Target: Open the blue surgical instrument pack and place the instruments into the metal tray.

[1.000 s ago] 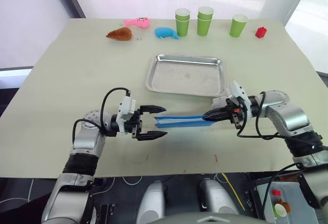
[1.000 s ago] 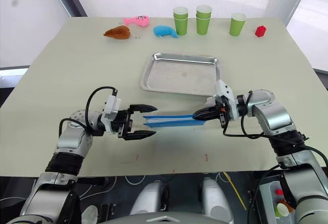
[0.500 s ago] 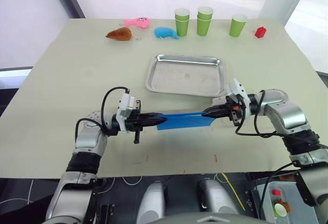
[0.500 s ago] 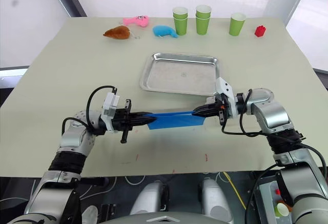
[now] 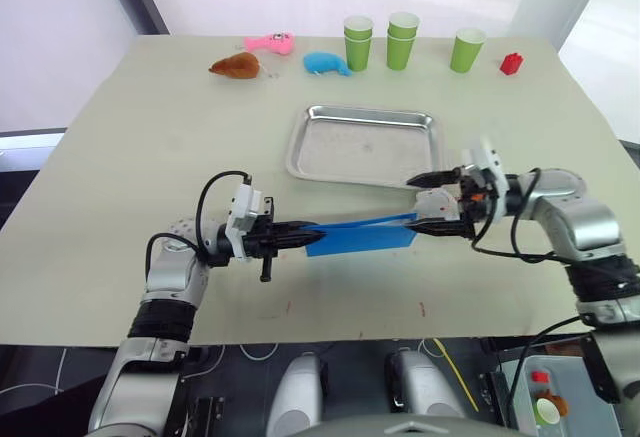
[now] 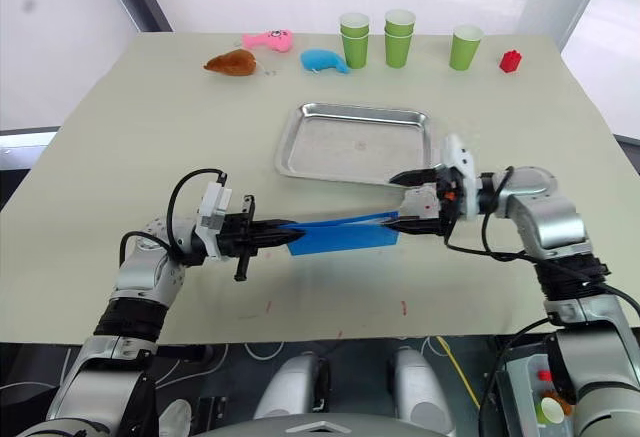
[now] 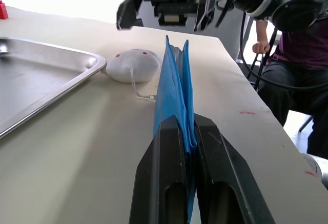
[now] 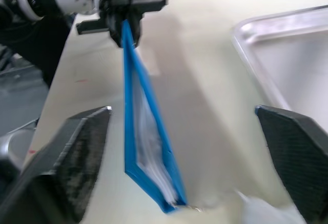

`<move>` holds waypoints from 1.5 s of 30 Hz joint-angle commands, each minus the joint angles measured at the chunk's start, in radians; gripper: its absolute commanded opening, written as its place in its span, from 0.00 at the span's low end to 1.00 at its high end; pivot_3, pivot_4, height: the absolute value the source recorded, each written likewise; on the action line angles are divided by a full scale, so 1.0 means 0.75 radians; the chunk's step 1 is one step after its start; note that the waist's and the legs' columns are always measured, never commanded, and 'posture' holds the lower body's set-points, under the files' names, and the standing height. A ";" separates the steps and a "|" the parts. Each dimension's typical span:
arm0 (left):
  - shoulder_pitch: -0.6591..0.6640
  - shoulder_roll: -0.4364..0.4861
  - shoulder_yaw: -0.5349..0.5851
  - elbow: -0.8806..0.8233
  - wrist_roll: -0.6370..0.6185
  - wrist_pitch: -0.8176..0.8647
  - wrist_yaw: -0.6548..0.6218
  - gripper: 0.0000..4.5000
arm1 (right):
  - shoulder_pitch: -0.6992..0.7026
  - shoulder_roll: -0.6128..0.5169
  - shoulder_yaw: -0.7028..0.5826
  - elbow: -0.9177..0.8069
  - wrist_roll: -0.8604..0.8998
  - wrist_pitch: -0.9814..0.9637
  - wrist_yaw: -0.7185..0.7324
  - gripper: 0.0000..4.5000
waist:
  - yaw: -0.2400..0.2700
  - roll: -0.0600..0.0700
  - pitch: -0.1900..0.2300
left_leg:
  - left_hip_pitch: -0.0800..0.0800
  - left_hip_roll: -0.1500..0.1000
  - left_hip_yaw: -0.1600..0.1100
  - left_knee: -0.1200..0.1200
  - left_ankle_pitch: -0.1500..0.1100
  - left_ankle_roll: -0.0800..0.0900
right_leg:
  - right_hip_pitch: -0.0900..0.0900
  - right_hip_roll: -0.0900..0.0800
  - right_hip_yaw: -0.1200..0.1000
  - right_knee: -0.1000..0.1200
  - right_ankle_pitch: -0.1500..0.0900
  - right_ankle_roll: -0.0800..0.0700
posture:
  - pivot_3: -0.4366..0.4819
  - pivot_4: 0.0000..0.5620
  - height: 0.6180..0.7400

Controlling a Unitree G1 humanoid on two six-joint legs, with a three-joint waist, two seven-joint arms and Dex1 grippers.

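The blue surgical instrument pack point(image 5: 365, 239) is held up above the table, long edge down, just in front of the metal tray point(image 5: 365, 147), which holds nothing. My left gripper point(image 5: 305, 234) is shut on the pack's left end; in the left wrist view its fingers point(image 7: 164, 183) pinch the blue edge point(image 7: 177, 90). My right gripper point(image 5: 430, 203) is open at the pack's right end, one finger on each side and not touching it. In the right wrist view the pack point(image 8: 146, 152) gapes slightly and shows pale lining. The instruments are hidden.
A small white lump point(image 7: 134, 65) with a thin cord lies at the pack's right end. Along the far edge stand green cups point(image 5: 402, 39), a red block point(image 5: 511, 63), a blue plush point(image 5: 325, 64), a pink toy point(image 5: 268, 44) and a brown toy point(image 5: 235, 66). A person point(image 7: 302, 55) sits off to my right.
My left gripper closed on the pack's left end. After that my right gripper opened, let go of the right end and drew back slightly to the right.
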 commanded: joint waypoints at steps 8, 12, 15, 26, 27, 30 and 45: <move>-0.063 -0.011 -0.018 0.056 0.055 -0.073 -0.023 0.00 | 0.065 -0.008 -0.086 0.165 -0.134 -0.099 -0.250 1.00 | 0.003 0.000 0.000 | 0.000 0.000 0.001 0.000 0.000 0.000 | 0.000 0.000 0.000 0.000 0.000 0.000 | 0.48 0.27 1.00; -0.076 -0.022 -0.024 0.074 0.063 -0.083 -0.022 0.00 | 0.140 0.010 -0.051 0.195 -0.174 -0.054 -0.294 0.88 | 0.005 0.000 0.000 | 0.000 0.000 0.001 0.000 0.000 0.000 | 0.000 0.000 0.001 0.000 0.000 0.000 | 0.48 0.27 1.00; -0.084 -0.026 -0.024 0.089 0.069 -0.091 -0.026 0.00 | 0.184 -0.006 -0.046 0.169 -0.165 -0.033 -0.267 0.61 | 0.003 0.000 0.000 | 0.000 -0.001 0.001 0.000 0.000 0.000 | 0.000 0.000 0.001 0.000 0.000 0.000 | 0.48 0.27 1.00; -0.114 -0.071 -0.027 0.117 0.091 -0.126 0.001 0.00 | 0.312 -0.134 -0.257 -0.013 0.039 0.063 -0.209 0.02 | 0.028 0.000 0.000 | 0.000 -0.001 0.001 0.000 0.000 0.000 | 0.001 0.000 0.000 0.000 0.000 0.001 | 0.48 0.27 1.00; -0.116 -0.076 -0.028 0.118 0.094 -0.127 0.004 0.00 | 0.315 -0.136 -0.280 -0.026 0.065 0.073 -0.205 0.02 | 0.028 0.000 0.000 | 0.000 -0.001 0.001 0.000 0.000 0.000 | 0.000 0.000 0.001 0.000 0.000 0.001 | 0.48 0.27 1.00; -0.137 -0.099 -0.040 0.143 0.118 -0.150 0.015 0.00 | 0.294 -0.118 -0.411 -0.074 0.202 0.144 -0.247 0.02 | 0.029 0.000 0.000 | 0.000 -0.001 0.000 0.000 0.000 0.000 | 0.001 0.000 0.001 0.000 0.000 0.001 | 0.48 0.27 1.00; -0.334 -0.229 -0.099 0.459 0.238 -0.328 -0.010 0.00 | -0.010 0.090 -0.379 -0.341 0.425 0.316 -0.555 0.02 | 0.026 0.000 0.000 | -0.001 -0.001 0.000 0.000 0.000 0.000 | 0.000 0.000 0.001 -0.001 0.000 0.001 | 0.48 0.27 1.00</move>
